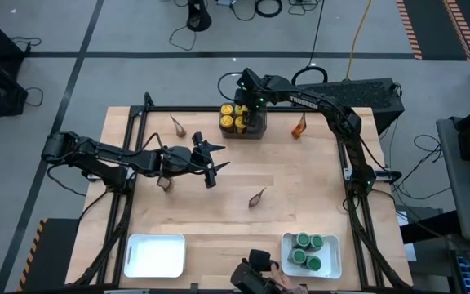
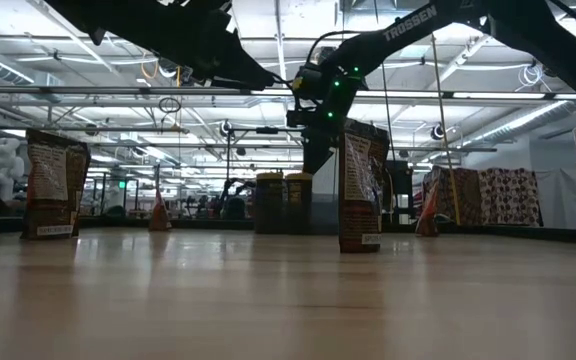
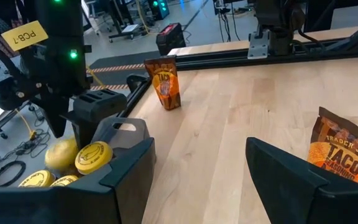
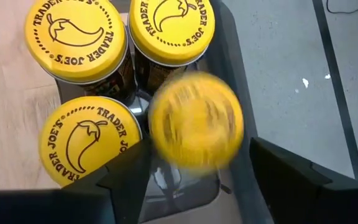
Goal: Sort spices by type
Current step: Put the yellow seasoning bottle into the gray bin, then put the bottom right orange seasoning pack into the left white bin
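Note:
A dark grey bin (image 1: 255,131) at the table's far edge holds yellow-lidded jars (image 1: 233,119). My right gripper (image 4: 204,180) hangs open above it, pointing steeply down. Three jars (image 4: 76,37) stand sharp in the bin. Another yellow-lidded jar (image 4: 196,120) shows blurred below and between the fingers, apart from them. My left gripper (image 1: 210,163) hovers open over the table's middle left, holding nothing. Brown-orange packets stand upright on the wood (image 1: 176,125) (image 1: 300,126) (image 1: 257,197) (image 1: 165,183). Green-lidded jars (image 1: 307,249) stand in the white tray (image 1: 333,269) at the near right.
A white tray (image 1: 155,255) lies at the near left. A black frame rail (image 1: 137,163) runs along the table's sides. One packet (image 3: 347,155) stands well off from my left gripper's finger. Bare wood lies in the table's middle (image 1: 300,180).

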{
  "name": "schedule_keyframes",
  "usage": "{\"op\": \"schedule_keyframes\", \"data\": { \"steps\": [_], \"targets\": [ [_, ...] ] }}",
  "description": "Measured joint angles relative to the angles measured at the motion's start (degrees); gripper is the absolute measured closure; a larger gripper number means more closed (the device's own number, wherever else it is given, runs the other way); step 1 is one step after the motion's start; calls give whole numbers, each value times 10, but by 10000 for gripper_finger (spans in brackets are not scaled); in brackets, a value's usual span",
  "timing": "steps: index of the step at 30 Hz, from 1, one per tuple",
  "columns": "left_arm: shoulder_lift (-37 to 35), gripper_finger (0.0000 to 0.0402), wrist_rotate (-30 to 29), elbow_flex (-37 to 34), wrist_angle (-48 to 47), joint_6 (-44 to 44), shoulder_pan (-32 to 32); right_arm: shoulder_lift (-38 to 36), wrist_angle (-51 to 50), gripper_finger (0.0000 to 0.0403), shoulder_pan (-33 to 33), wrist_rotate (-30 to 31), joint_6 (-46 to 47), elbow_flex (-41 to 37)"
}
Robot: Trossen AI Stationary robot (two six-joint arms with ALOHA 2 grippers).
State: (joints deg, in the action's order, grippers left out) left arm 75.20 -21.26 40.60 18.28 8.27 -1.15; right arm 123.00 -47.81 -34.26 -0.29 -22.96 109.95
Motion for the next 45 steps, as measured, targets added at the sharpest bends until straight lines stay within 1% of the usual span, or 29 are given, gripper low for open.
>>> {"op": "schedule_keyframes", "data": {
  "steps": [7, 11, 15, 19, 23, 28, 30, 32, 35, 38, 43, 45],
  "targets": [
    [0, 147, 0, 0, 0, 0, 0, 0, 0, 117, 0, 3, -13, 0],
    [0, 147, 0, 0, 0, 0, 0, -15, -8, 111, 0, 4, -20, 0],
    [0, 147, 0, 0, 0, 0, 0, -57, -14, 111, 0, 4, -22, 0],
    [0, 147, 1, 0, -9, -3, 0, -112, -53, 111, 0, 3, -11, 0],
    [0, 147, 15, 0, -14, -4, -1, -171, -136, 111, 3, 0, 38, 0],
    [0, 147, 37, 0, -12, -19, -2, -221, -288, 111, 13, -1, 133, 0],
    [0, 147, 55, 0, -11, -20, -2, -238, -340, 111, 18, 0, 163, 0],
    [0, 147, 79, 0, -5, -25, -5, -257, -364, 111, 27, 2, 192, -4],
    [0, 147, 105, 10, -5, -43, -14, -299, -360, 111, 47, 3, 219, -40],
    [0, 147, 108, 30, -10, -62, -34, -351, -331, 111, 75, 4, 242, -99],
    [4, 147, 107, 71, -16, -112, -79, -451, -248, 111, 133, 36, 300, -243],
    [10, 147, 106, 95, -45, -145, -95, -488, -212, 111, 154, 35, 322, -305]
  ]
}}
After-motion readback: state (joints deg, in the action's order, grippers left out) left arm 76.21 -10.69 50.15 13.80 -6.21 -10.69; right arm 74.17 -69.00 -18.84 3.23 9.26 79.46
